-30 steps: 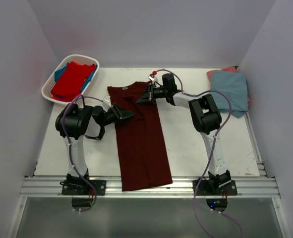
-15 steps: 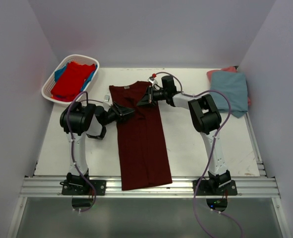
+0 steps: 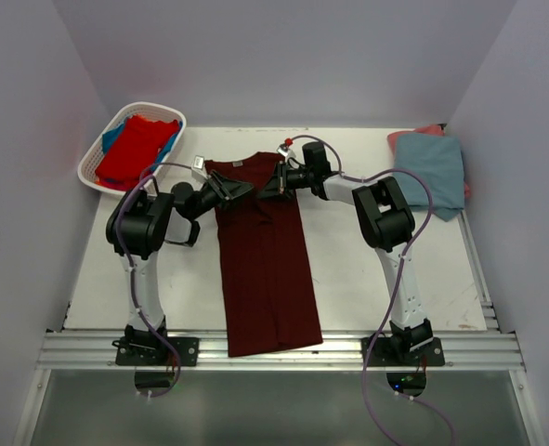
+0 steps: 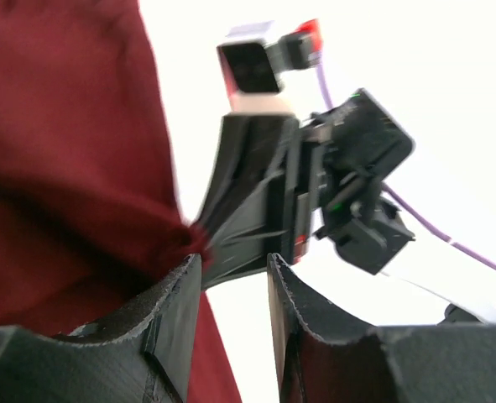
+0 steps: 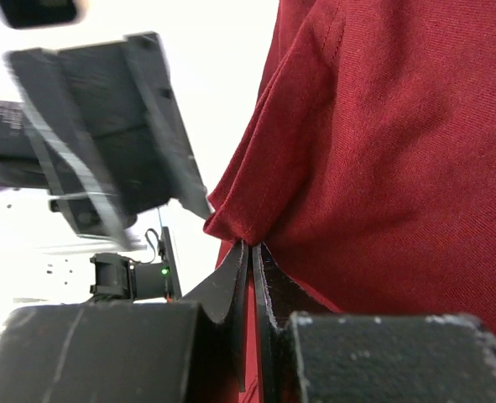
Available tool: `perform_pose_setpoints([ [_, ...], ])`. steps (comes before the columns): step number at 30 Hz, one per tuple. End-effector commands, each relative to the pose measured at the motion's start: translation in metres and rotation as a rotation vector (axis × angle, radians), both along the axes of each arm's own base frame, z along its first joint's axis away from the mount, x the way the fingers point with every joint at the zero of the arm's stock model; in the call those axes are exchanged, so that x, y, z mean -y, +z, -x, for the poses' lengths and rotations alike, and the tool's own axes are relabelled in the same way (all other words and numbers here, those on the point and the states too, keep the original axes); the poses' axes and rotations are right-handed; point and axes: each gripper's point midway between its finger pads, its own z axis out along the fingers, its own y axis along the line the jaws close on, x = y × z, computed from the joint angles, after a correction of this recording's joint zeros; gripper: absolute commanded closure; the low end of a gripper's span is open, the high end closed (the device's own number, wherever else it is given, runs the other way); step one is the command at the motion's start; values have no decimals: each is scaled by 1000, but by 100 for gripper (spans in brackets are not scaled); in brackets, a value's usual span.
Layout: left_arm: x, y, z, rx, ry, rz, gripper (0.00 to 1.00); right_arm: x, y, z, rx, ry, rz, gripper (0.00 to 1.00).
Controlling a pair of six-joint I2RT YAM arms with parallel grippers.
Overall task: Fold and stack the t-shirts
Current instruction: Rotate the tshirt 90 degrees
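**tee_folder:** Left jaws have swung up since a second ago. They were a little nearer the hem of the maroon t-shirt (image 3: 265,269), and now they're beside the right jaws. Right jaws haven't budged.

**benchrat:** Yep, we see that too. The shirt lies flat on the surface (image 3: 376,279), folded long and narrow. It's just beside the basket and runs from there toward the arm bases. Right jaws are pinched tight on a fold of maroon cloth in the shirt's upper middle. Left jaws stand apart with nothing between them, and cloth is bunched against the outside of one finger (image 4: 172,319).

**tee_folder:** So we're bringing the left jaws to the cloth beside the right pinch?

**benchrat:** That's our read. To do it well, we'd get the left jaws around every layer before closing, level with the right pinch. Then we'd lift both grips together so the cloth stays level. A lopsided grip would probably skew the fold. The folded pile (image 3: 432,167) sits across the shirt from the basket.
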Motion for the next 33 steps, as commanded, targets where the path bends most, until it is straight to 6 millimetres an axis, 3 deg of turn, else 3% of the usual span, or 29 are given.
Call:
perform_pose_setpoints([
  [1,-2,101,0,508,4,23,60,-1,4,0,16,11,0,96],
  [7,-2,94,-2,484,0,30,62,-2,5,0,16,13,-1,96],
  [17,-12,69,-10,380,68,-174,64,-2,5,-1,16,14,-2,96],
  [33,-11,35,-26,243,61,-263,65,-2,7,-1,17,14,-5,96],
])
